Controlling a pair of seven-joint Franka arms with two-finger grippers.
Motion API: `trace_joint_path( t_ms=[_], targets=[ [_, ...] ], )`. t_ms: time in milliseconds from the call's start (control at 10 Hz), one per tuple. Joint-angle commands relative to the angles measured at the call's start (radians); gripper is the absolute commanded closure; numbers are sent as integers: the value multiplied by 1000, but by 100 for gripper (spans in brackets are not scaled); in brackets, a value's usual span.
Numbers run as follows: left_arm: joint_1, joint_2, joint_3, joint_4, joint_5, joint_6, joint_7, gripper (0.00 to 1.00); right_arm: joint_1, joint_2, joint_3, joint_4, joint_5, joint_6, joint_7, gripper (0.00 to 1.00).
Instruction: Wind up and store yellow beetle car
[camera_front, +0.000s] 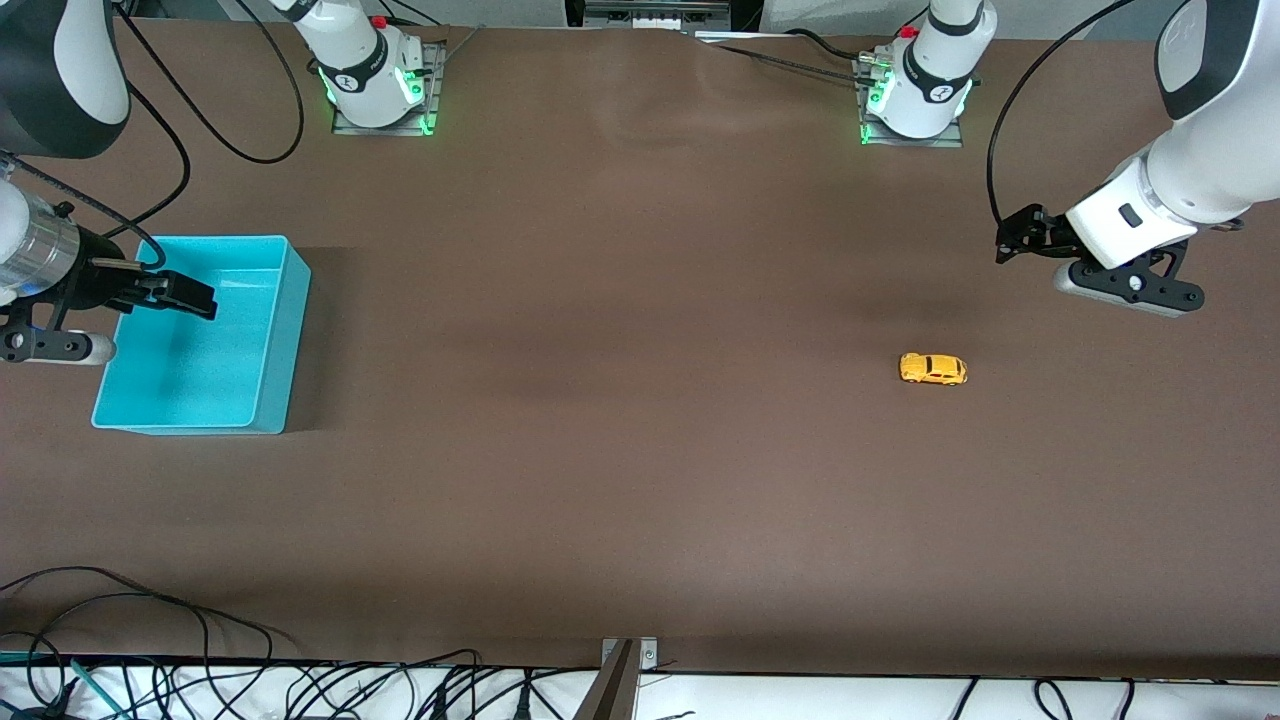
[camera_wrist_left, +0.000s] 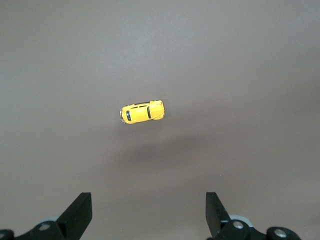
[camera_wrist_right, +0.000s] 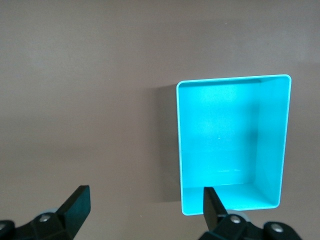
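The yellow beetle car (camera_front: 932, 369) (camera_wrist_left: 142, 111) stands on its wheels on the brown table, toward the left arm's end. My left gripper (camera_front: 1128, 288) (camera_wrist_left: 149, 210) hangs open and empty over bare table beside the car, not touching it. A cyan bin (camera_front: 290, 330) (camera_wrist_right: 232, 79) with nothing in it sits toward the right arm's end. My right gripper (camera_front: 50, 347) (camera_wrist_right: 146, 205) hangs open and empty over the table at the bin's outer edge, one finger over the bin's corner.
Both arm bases (camera_front: 378, 75) (camera_front: 915, 90) stand at the table's edge farthest from the front camera. Loose cables (camera_front: 150, 640) and a metal bracket (camera_front: 628, 660) lie along the nearest edge. Brown table surface (camera_front: 600, 350) stretches between the car and the bin.
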Motion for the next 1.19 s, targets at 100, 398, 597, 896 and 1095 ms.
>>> trace_joint_path(
  t_ms=[100, 398, 597, 896, 1095],
  targets=[
    [8, 32, -4, -15, 9, 16, 208, 0, -6, 8, 3, 23, 20, -17, -6, 0],
    [19, 92, -4, -41, 9, 93, 432, 0, -8, 8, 3, 23, 20, -19, -6, 0],
    [51, 157, -4, -58, 9, 166, 653, 0, -8, 8, 3, 23, 20, -17, -6, 0],
    [62, 168, -4, -244, 9, 433, 831, 0, -8, 8, 3, 23, 20, -17, -6, 0],
    [60, 185, -5, -379, 9, 673, 908, 0, -8, 8, 3, 23, 20, -17, -6, 0]
  ],
)
